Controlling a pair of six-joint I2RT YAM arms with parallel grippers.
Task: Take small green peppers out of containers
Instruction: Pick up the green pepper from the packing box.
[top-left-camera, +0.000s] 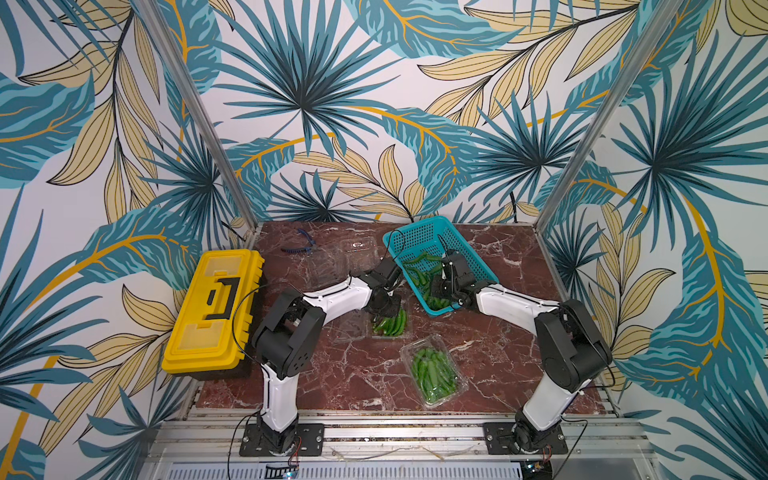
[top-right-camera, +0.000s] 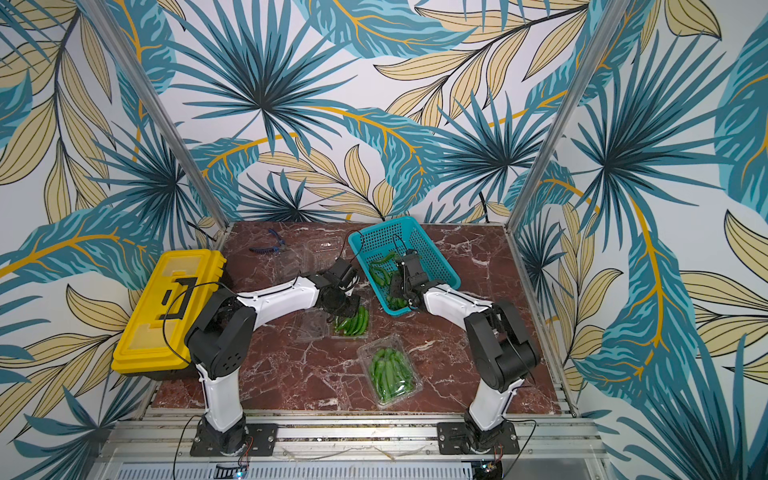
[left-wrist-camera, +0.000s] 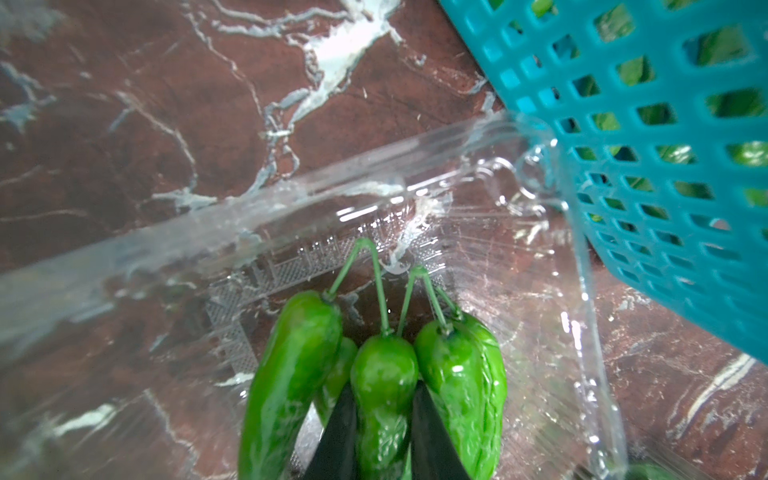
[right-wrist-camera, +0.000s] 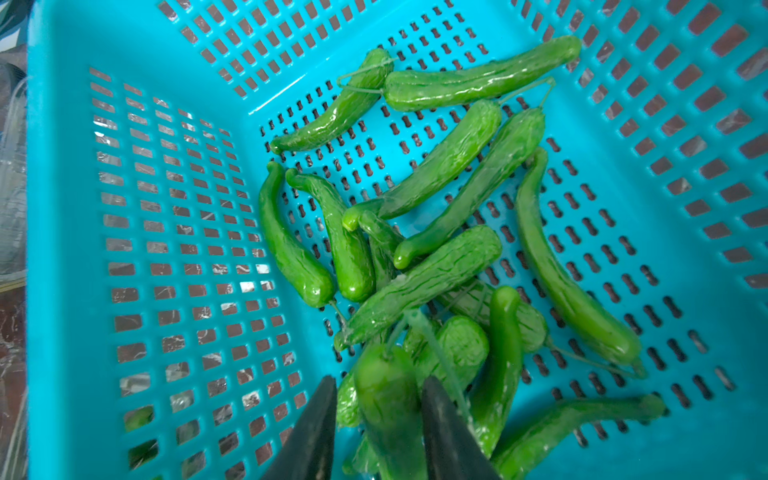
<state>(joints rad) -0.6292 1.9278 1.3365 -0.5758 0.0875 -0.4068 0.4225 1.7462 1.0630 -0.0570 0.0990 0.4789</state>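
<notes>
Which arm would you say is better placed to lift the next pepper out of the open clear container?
Left: the left gripper brackets a pepper inside the open container; the right gripper holds a second pepper over the basket.

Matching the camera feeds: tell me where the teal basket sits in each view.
Top view: basket right of centre, at the back.
Top view: basket nearer centre, same spot.
Left wrist: its perforated wall, beside the clear box.
Right wrist: its inside fills the picture, peppers lying in it.
Shared landmark: red marble table.
</notes>
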